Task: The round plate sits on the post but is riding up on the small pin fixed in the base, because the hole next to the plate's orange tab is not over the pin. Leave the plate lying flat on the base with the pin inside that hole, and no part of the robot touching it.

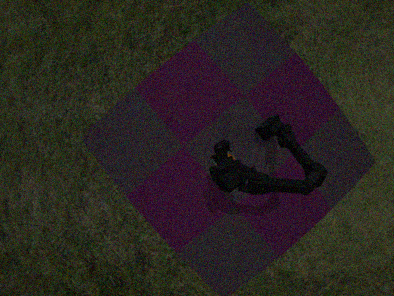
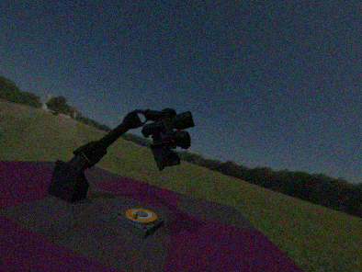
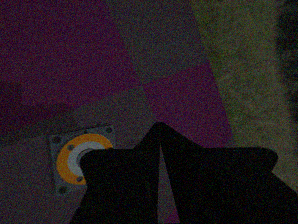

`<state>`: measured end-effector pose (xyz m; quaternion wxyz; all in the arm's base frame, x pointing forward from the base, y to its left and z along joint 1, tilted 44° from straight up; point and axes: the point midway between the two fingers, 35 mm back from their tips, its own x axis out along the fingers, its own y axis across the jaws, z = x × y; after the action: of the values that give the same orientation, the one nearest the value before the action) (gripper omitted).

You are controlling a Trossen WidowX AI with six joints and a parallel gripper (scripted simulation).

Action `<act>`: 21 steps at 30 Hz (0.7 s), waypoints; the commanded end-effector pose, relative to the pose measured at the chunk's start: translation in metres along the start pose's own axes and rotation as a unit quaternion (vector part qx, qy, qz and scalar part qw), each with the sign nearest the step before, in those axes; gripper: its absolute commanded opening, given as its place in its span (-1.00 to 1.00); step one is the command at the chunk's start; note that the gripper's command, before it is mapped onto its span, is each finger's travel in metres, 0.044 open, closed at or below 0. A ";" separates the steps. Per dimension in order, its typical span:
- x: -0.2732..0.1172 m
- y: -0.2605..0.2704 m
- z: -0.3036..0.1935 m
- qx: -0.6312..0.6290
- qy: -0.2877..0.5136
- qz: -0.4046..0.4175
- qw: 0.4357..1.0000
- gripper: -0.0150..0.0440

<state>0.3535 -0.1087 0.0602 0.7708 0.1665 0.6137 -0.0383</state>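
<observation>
The round plate (image 2: 130, 215) (image 3: 63, 165) shows an orange ring around a pale middle, with small dark holes in the base around it in the wrist view. It sits on the square grey base (image 2: 146, 230) (image 3: 58, 183). Only a sliver of orange shows beside the arm in the top view. My gripper (image 2: 168, 165) (image 3: 158, 126) is shut and empty, high above the mat and apart from the plate. One finger hides the plate's right part in the wrist view. The pin and the tab cannot be made out, nor whether the plate lies flat or tilted.
The arm's own base (image 1: 270, 128) (image 2: 69, 184) stands on the checkered mat (image 1: 192, 90) behind the grey base. The folded arm hangs over the plate area in the top view. Grass (image 1: 45, 200) surrounds the mat. The views are dark and grainy.
</observation>
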 end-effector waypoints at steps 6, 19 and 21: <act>0.056 0.050 -0.100 -0.156 0.166 0.278 0.933 -0.49; 0.062 0.055 -0.105 -0.158 0.168 0.285 0.931 -0.49; 0.072 0.061 -0.110 -0.158 0.168 0.285 0.931 -0.49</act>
<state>0.2870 -0.0177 -0.0072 0.6562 0.2091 0.6571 0.3065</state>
